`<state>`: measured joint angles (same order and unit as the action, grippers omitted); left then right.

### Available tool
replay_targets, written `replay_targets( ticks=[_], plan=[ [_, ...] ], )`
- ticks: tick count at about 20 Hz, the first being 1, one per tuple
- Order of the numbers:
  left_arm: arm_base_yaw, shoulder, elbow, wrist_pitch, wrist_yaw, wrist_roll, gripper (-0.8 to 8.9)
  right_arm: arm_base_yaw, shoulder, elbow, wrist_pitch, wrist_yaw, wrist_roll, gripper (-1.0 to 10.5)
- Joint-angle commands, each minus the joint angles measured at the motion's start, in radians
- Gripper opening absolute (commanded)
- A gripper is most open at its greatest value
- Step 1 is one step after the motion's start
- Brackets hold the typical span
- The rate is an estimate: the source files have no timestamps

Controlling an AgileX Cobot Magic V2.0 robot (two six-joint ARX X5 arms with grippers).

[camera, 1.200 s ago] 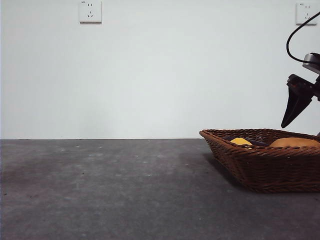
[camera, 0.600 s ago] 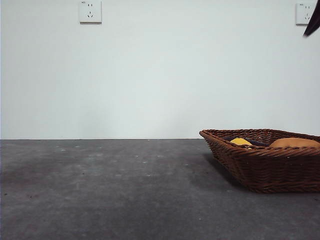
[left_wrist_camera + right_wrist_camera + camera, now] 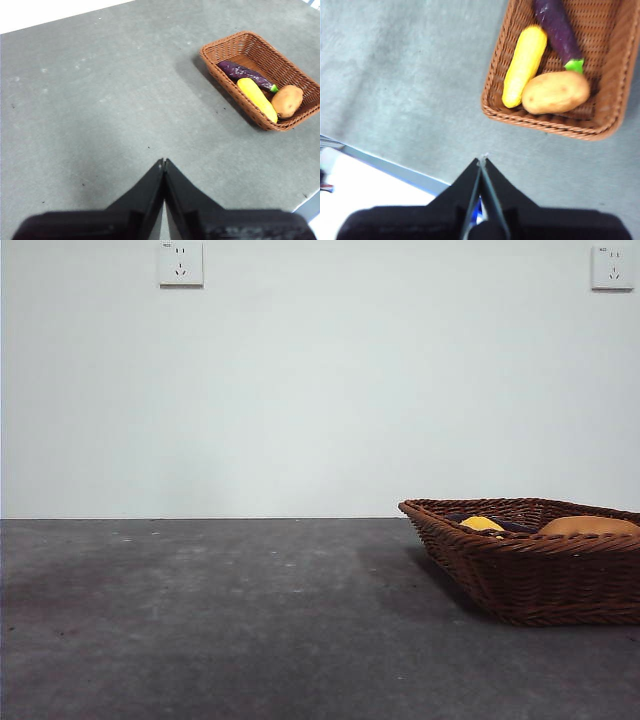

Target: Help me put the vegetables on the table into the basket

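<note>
The woven basket (image 3: 540, 585) (image 3: 227, 47) (image 3: 612, 115) stands at the right of the table (image 3: 250, 620). Inside it lie the tan potato (image 3: 588, 525) (image 3: 287, 100) (image 3: 555, 92), the yellow oblong vegetable (image 3: 482, 523) (image 3: 256, 97) (image 3: 524, 65) and the purple eggplant (image 3: 242, 74) (image 3: 557, 30) with its green stem. My left gripper (image 3: 163, 162) is shut and empty, high above the bare table, well away from the basket. My right gripper (image 3: 482, 160) is shut and empty, raised over the table edge beside the basket. Neither arm shows in the front view.
Two wall sockets (image 3: 180, 262) (image 3: 612, 267) sit on the white wall behind. The table's edge (image 3: 395, 167) runs below the right gripper, and another edge (image 3: 307, 202) shows in the left wrist view.
The arm that hung above the basket at the right has lifted up and out of the front view. The basket and vegetables have stayed put.
</note>
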<state>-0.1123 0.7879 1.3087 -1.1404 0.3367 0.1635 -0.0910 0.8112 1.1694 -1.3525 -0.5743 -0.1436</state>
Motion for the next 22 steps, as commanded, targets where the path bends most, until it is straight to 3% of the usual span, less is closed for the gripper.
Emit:
replay_targets(
  ticks=[1,12,22],
  plan=[
    [0.003,-0.002,-0.006,0.005,0.007,0.005,-0.08,0.002,-0.016,0.000,-0.019,0.006,-0.018,-0.1],
    [0.003,0.037,-0.006,0.003,0.004,0.004,-0.04,0.002,0.010,0.000,-0.016,0.006,0.011,0.0],
    [0.003,0.065,0.038,0.005,0.004,-0.005,-0.04,0.002,0.183,0.000,0.076,0.019,0.011,0.0]
  ],
)
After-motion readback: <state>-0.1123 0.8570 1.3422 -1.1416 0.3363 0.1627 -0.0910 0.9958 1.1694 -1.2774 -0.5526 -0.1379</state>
